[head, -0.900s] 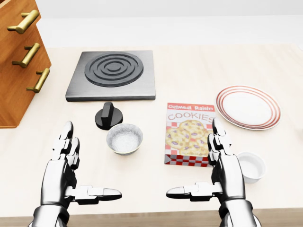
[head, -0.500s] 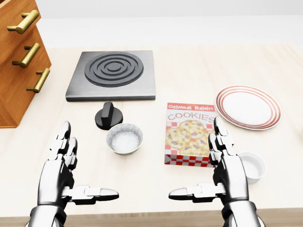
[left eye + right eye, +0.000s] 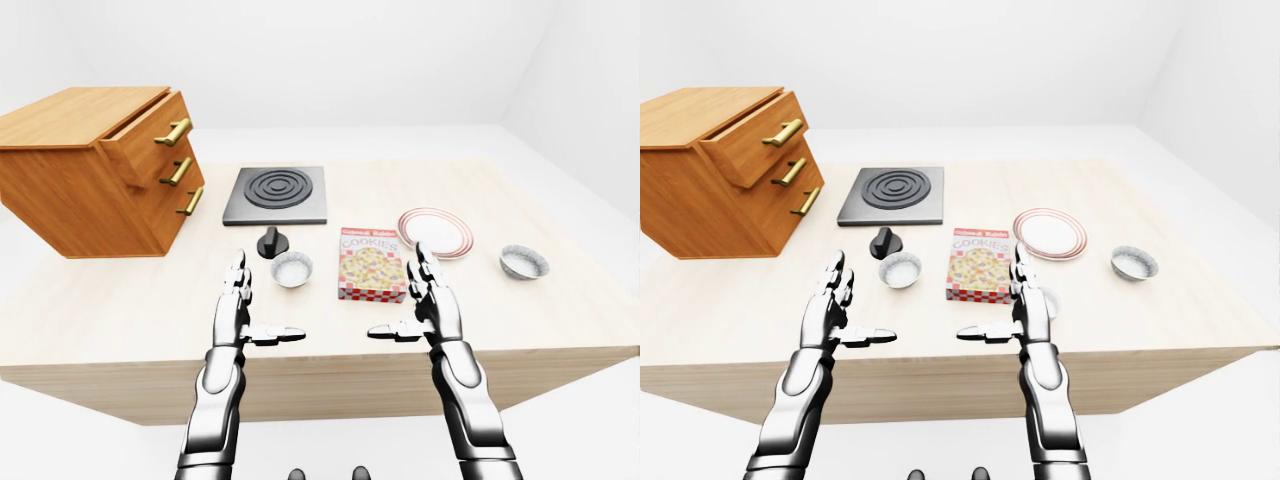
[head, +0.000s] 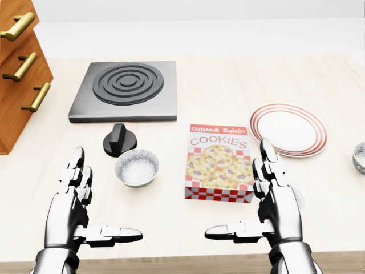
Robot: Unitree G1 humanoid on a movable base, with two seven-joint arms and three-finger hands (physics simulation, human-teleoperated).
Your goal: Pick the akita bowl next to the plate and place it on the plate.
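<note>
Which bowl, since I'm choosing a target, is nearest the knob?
The left bowl, just below the knob; the far bowl lies right of the plate.

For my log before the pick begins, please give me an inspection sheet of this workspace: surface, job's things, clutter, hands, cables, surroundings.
Surface: light wooden table, no spill seen.
Job's things: white plate with red rings, nothing on it; grey speckled bowl to its right in the left-eye view, not touching it.
Clutter: second grey speckled bowl, red cookie box, black knob, black burner slab, wooden drawer cabinet, small white cup partly hidden behind the right hand.
Hands: left hand and right hand open, holding nothing.
Cables: nothing seen.
Surroundings: plain white walls and floor.
</note>
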